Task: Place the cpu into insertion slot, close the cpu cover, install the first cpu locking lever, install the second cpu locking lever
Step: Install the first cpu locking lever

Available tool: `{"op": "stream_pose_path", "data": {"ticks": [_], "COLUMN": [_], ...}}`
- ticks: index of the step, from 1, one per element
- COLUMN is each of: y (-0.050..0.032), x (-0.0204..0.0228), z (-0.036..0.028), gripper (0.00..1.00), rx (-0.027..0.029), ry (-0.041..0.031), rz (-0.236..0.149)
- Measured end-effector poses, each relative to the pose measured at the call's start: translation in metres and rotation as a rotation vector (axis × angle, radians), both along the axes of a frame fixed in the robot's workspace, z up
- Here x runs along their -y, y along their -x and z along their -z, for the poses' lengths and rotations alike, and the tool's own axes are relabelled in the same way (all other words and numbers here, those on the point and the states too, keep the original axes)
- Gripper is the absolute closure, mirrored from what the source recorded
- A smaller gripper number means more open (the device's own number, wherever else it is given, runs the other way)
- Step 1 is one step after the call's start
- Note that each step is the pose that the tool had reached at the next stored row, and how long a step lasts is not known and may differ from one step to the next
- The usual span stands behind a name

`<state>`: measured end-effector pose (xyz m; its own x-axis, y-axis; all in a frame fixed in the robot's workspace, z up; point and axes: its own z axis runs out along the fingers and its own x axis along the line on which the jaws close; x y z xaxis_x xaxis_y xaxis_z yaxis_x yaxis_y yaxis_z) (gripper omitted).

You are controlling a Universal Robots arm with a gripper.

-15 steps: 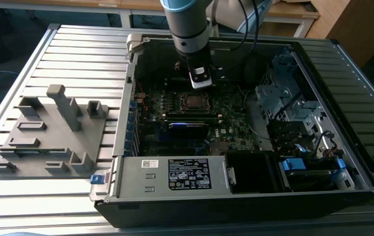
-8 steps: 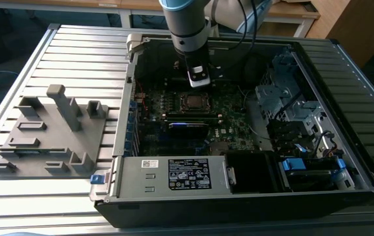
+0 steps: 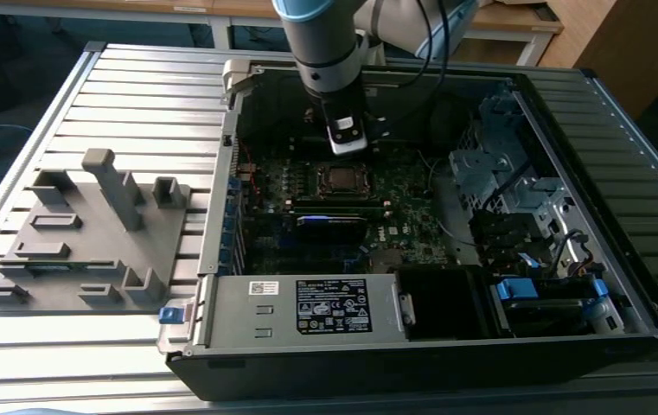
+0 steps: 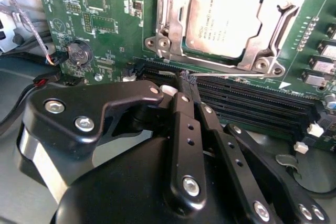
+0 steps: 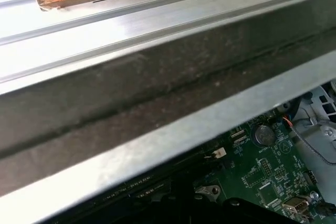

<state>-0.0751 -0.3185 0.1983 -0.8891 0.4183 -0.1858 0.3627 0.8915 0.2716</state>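
On the exterior view's left, one grey fixture plate (image 3: 86, 233) lies on the slatted desk (image 3: 28, 112), just beside the open computer case (image 3: 219, 285), whose left wall stands between them. Inside, my pincer (image 3: 348, 143) hangs near the far wall, just behind the socket, with open board on either side. The one cpu (image 3: 341, 179) sits in its socket in the middle of the motherboard (image 3: 404, 216). One blue-labelled memory stick (image 3: 329, 219) lies just on the near side of it. Toward the exterior view's right, the drive cage (image 3: 490, 173) stands well apart from me.

In the second wrist view I see one coin cell (image 4: 79, 53). The one cpu cover (image 4: 176, 14) lies flat around the cpu (image 4: 223, 19), its window framing the metal top. My pincer (image 4: 188, 81) is clenched, its two fingers (image 4: 181, 124) together with nothing visible between them. The tips sit at a thin metal rod (image 4: 236, 75) along the socket's edge, beside the black memory slots (image 4: 252, 103). I cannot tell whether they touch it.

In the first wrist view, the case rim (image 5: 157, 129) runs close by.
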Motion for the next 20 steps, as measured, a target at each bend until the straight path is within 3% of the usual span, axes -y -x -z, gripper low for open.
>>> {"op": "stream_pose_path", "data": {"ticks": [9,20], "y": [0.001,-0.0005], "x": [0.0007,0.0065], "z": [0.003,0.0048], "gripper": [0.89,0.89], "rx": [0.0033,0.0034], "ry": [0.0001,0.0001], "rz": [0.0,-0.005]}}
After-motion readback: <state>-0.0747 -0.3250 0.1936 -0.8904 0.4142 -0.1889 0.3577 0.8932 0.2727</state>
